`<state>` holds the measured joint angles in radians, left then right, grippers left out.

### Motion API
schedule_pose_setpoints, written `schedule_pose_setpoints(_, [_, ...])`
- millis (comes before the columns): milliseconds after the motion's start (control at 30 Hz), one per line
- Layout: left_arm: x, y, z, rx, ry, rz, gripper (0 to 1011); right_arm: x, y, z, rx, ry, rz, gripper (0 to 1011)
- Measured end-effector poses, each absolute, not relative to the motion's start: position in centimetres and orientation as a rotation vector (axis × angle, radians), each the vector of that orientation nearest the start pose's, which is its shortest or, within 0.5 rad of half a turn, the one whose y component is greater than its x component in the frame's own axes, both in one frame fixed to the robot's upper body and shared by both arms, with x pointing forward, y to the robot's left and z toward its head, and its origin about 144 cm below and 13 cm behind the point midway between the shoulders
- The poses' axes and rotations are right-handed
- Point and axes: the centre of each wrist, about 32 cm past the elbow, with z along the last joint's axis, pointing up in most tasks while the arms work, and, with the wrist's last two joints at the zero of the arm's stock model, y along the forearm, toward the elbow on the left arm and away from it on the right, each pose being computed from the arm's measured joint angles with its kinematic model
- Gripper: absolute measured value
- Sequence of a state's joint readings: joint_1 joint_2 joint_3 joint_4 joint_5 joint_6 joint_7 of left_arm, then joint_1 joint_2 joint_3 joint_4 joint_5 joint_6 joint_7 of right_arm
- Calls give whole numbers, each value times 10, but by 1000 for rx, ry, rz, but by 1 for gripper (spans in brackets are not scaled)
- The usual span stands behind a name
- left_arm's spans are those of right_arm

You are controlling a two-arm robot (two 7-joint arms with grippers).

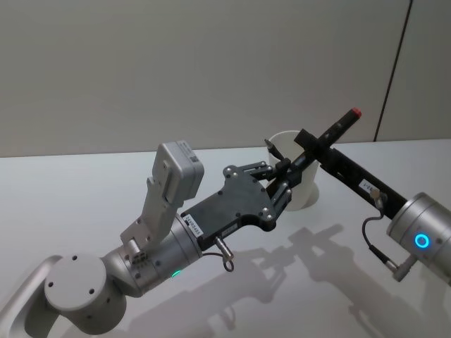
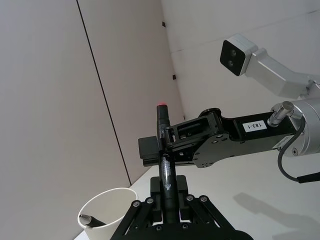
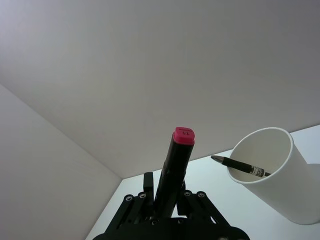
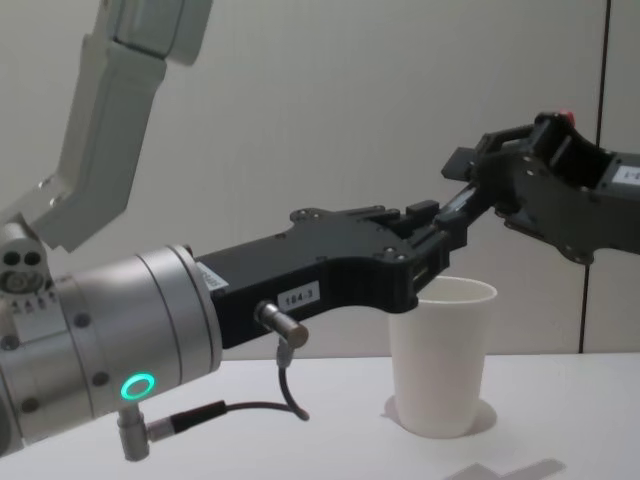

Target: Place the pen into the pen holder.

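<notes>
- The pen [image 1: 340, 124], red cap up, hangs tilted above the pen holder [image 1: 309, 189] and is not yet inside.
- The left end effector [image 1: 280, 184] pinches its lower end, and the right end effector [image 1: 310, 146] pinches it higher up.
- Remaining, likely: one grip lets go, then the pen goes down beside another pen [image 3: 240, 165] lying inside.

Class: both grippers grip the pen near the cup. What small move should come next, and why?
Probably the left gripper should open. It clamps the pen at its lower end, just above the pen holder rim, while the right gripper grips it higher, below the red cap. Freeing the lower end lets the right lower it in.
</notes>
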<state>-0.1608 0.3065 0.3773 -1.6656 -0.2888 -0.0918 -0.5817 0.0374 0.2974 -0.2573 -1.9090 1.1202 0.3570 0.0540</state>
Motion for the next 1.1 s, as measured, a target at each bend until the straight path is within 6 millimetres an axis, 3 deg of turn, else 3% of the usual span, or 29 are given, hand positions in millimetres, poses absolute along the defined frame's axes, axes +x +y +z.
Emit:
schedule_pose_setpoints(933, [479,193,1202,-98,-209,596,178,441,-204,1242,415,678,-856,213])
schedule_pose_setpoints(1100, [479,193,1202,-100,-210,597,275,442,-205,1242,413,678,-860,207])
